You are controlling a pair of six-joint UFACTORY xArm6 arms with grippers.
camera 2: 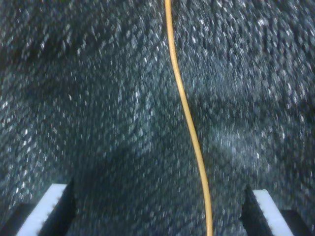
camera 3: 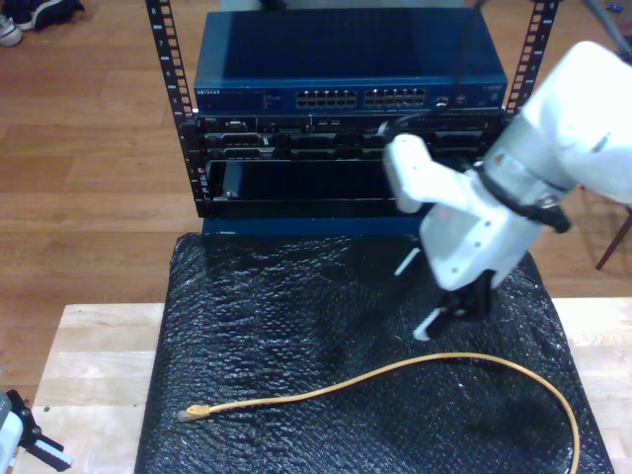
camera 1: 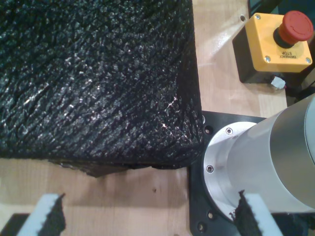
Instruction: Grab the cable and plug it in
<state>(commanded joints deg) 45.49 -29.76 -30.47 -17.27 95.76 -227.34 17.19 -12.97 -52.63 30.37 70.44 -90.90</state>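
Observation:
The cable point(camera 3: 395, 370) is thin and yellow-orange and lies in a long curve on the black bubble mat point(camera 3: 296, 316). Its small plug point(camera 3: 193, 411) rests near the mat's front edge, toward the exterior view's left. My second gripper point(camera 3: 423, 301) hangs open over the mat on the white arm that reaches in from the exterior view's right, just behind the cable's curve. In the second wrist view the cable point(camera 2: 189, 123) runs between the spread fingers of this gripper point(camera 2: 160, 196), untouched. My first gripper point(camera 1: 150, 206) is open and holds nothing, above bare wood beside a corner of the mat point(camera 1: 98, 73).
A rack behind the mat holds a blue network switch point(camera 3: 346, 99) with rows of ports. A yellow emergency-stop box point(camera 1: 280, 42) and a silver arm base point(camera 1: 256, 167) on a black plate stand beside the mat corner. Part of another gripper point(camera 3: 20, 439) shows at the exterior view's bottom left.

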